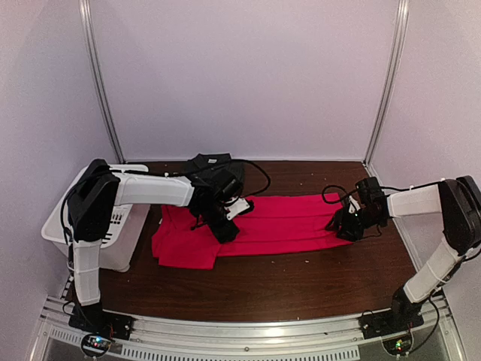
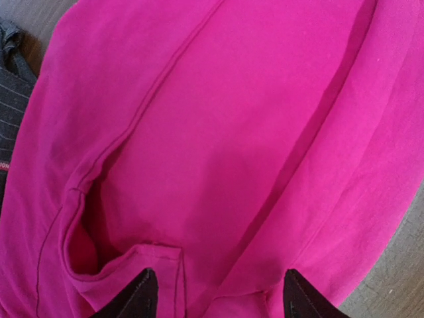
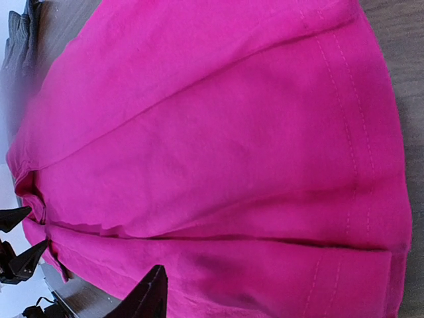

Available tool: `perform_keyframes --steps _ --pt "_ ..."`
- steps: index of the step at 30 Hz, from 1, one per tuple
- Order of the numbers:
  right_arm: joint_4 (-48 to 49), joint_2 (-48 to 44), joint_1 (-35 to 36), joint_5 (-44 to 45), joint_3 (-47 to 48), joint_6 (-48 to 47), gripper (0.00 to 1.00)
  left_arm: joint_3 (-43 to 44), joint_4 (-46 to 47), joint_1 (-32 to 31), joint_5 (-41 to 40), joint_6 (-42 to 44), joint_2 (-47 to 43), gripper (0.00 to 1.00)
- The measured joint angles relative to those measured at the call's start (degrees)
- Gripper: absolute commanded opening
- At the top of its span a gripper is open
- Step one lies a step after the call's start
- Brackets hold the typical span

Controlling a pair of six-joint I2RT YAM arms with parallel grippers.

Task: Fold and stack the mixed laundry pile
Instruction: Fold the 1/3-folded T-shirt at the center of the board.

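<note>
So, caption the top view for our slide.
Left gripper and right gripper low over a partly folded red T-shirt; dark shirt behind.

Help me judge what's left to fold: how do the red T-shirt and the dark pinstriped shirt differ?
The red T-shirt lies partly folded into a long strip; the dark pinstriped shirt sits folded at the far edge. The red T-shirt is plain and bright; the dark shirt is charcoal with thin stripes. The left hand and right hand are over the red T-shirt, neither at the dark shirt. Both lie on the table, outside the white bin.
</note>
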Motion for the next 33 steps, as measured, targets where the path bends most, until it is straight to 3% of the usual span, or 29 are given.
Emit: perform_keyframes --steps 18,33 --pt "2.91 3.43 -0.15 0.35 2.62 1.40 0.55 5.42 -5.11 0.00 -6.03 3.41 4.17 0.65" --pt "1.44 -3.61 -0.50 2.12 -2.86 1.01 0.70 4.00 -5.09 -1.81 -4.00 7.19 4.04 0.66"
